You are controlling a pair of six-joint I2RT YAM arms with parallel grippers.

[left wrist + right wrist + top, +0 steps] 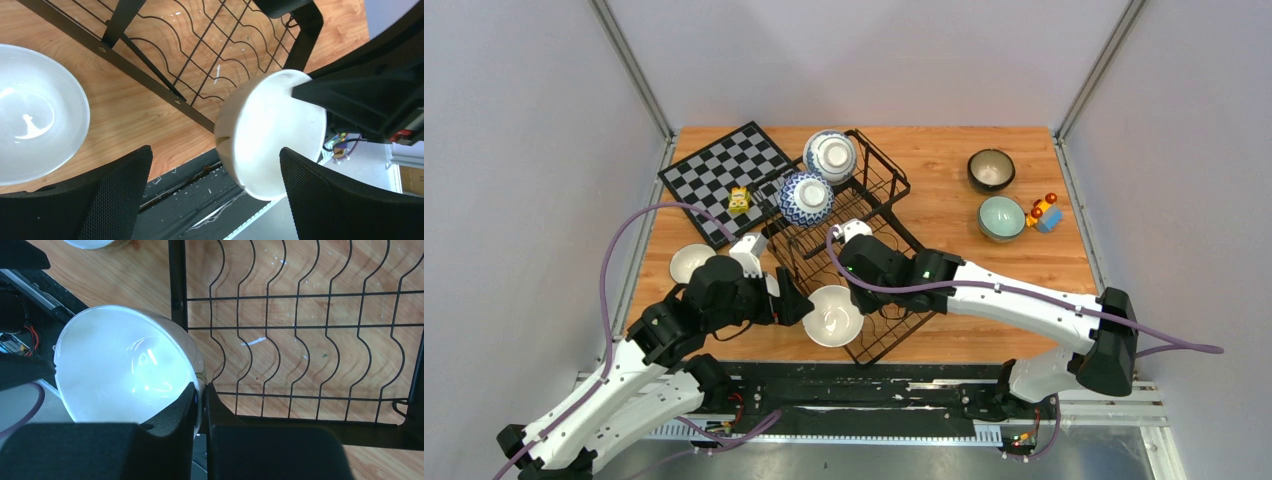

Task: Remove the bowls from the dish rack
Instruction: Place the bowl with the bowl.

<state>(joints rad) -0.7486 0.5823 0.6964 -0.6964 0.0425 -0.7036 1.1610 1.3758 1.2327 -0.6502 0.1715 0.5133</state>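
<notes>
clock directions are read in the top view, with the rack [864,250] at the centre.

about halfway, by my reading. three bowls stand on the table [944,330]: a white bowl [691,262] at 9 o'clock, and a dark bowl [991,170] and a teal bowl [1002,217] at 2 o'clock. a fourth, the held bowl [125,370], is off the wires at 7 o'clock, tilted, just outside the rack's near corner. the right gripper [201,405] is pinched tight on its rim. the left gripper [214,165] has its jaws wide apart, one on each side of that bowl's rim and not touching it, which looks like a handover. the two blue bowls [816,178] sit in the raised basket at 11 o'clock. no bowl shows on the lower wires in the wrist views.

the held bowl hangs just inside the table's near edge, so it should go down further in. bare wood lies between the white bowl and the rack, and more at 4 o'clock. the board [724,180] fills 10 o'clock, close beside the blue bowls. a toy [1044,213] touches or nearly touches the teal bowl.
</notes>
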